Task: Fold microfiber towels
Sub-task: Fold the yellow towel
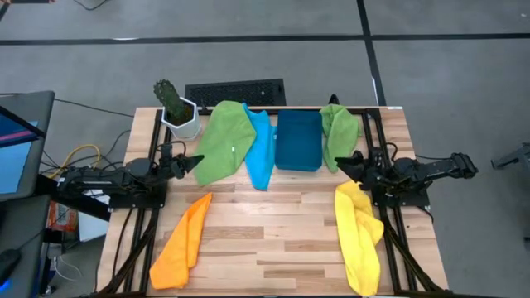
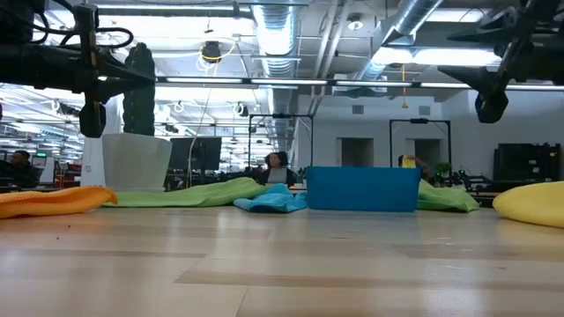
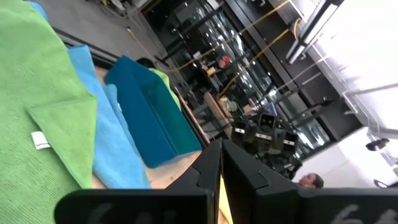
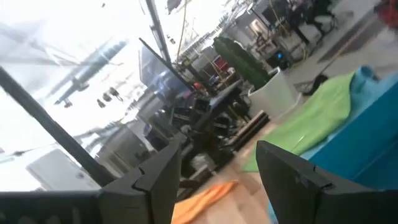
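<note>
Overhead, closed left end effector (image 1: pixel 196 160) nears green towel (image 1: pixel 224 141); open right end effector (image 1: pixel 341 165) hovers above yellow towel (image 1: pixel 358 236).

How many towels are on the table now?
5: large green towel and light blue towel left of the bin, small green towel right of it, orange towel front-left, yellow towel front-right.

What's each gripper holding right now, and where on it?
Nothing. The left gripper is shut on nothing beside the green towel; the right gripper is open and empty, clear of the yellow towel.
</note>
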### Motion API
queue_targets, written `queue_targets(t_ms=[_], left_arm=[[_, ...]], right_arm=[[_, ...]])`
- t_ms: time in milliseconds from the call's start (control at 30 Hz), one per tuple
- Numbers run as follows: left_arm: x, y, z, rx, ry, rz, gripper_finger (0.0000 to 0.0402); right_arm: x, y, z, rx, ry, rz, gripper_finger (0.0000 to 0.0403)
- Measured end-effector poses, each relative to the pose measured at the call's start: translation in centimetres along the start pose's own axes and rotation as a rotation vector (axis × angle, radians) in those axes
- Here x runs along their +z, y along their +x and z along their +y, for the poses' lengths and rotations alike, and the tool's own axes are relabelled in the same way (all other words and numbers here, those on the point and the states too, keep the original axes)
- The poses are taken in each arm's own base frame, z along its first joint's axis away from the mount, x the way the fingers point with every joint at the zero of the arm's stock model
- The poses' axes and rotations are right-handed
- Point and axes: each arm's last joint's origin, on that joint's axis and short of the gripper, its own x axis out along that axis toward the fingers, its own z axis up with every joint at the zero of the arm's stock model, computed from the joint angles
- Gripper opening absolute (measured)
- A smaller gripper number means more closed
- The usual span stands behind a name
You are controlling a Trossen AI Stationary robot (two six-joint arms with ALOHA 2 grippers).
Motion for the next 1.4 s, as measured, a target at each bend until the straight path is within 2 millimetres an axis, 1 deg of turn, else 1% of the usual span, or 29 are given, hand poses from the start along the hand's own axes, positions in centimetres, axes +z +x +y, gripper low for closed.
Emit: queue_targets(t_ms=[100,300,367,467,600,733,800,867,967,1067,1167,1267,1333,1400], left_arm=[[0.0,0.0,0.0,0.005,0.017,-0.008,0.0007],[0.0,0.0,0.0,0.002,-0.020,-0.006,0.0007],[0.0,0.0,0.0,0.002,-0.040,-0.010,0.0007],[0.2,0.0,-0.1,0.008,-0.109,-0.060,0.0007],[1.0,-0.1,-1.0,-0.084,-0.175,-0.131,0.0012],[1.9,-0.4,-2.3,-0.250,-0.214,-0.158,0.0038],[2.4,-0.7,-3.0,-0.340,-0.280,-0.176,0.0055],[2.9,-1.1,-3.5,-0.427,-0.363,-0.189,0.0071],[3.9,-1.5,-4.6,-0.489,-0.398,-0.208,0.0088],[4.9,-1.9,-5.7,-0.499,-0.330,-0.233,0.0097],[5.3,-2.0,-6.3,-0.467,-0.225,-0.265,0.0098],[5.5,-2.0,-6.4,-0.451,-0.174,-0.289,0.0098],[5.4,-1.9,-6.3,-0.424,-0.168,-0.286,0.0098],[5.2,-1.8,-6.0,-0.389,-0.165,-0.274,0.0098]], right_arm=[[0.1,0.0,0.1,0.010,0.090,-0.012,0.0233],[0.1,0.0,0.0,-0.010,0.232,-0.024,0.0233],[0.3,0.0,0.0,-0.012,0.281,-0.044,0.0233],[0.8,0.0,0.4,0.015,0.311,-0.085,0.0233],[2.2,0.1,1.6,0.031,0.254,-0.107,0.0233],[3.7,0.8,3.3,0.019,0.160,-0.097,0.0233],[4.3,1.4,4.2,-0.001,0.125,-0.052,0.0233],[4.7,2.1,5.0,-0.038,0.083,0.029,0.0233],[5.3,3.2,6.3,-0.145,0.009,0.196,0.0233],[5.8,4.1,7.2,-0.322,-0.038,0.378,0.0232],[6.1,4.8,7.9,-0.525,-0.078,0.560,0.0228],[5.7,5.4,8.0,-0.783,-0.108,0.739,0.0223],[5.0,5.6,7.7,-0.949,-0.133,0.861,0.0219],[4.2,5.9,7.1,-1.085,-0.142,0.945,0.0213]])
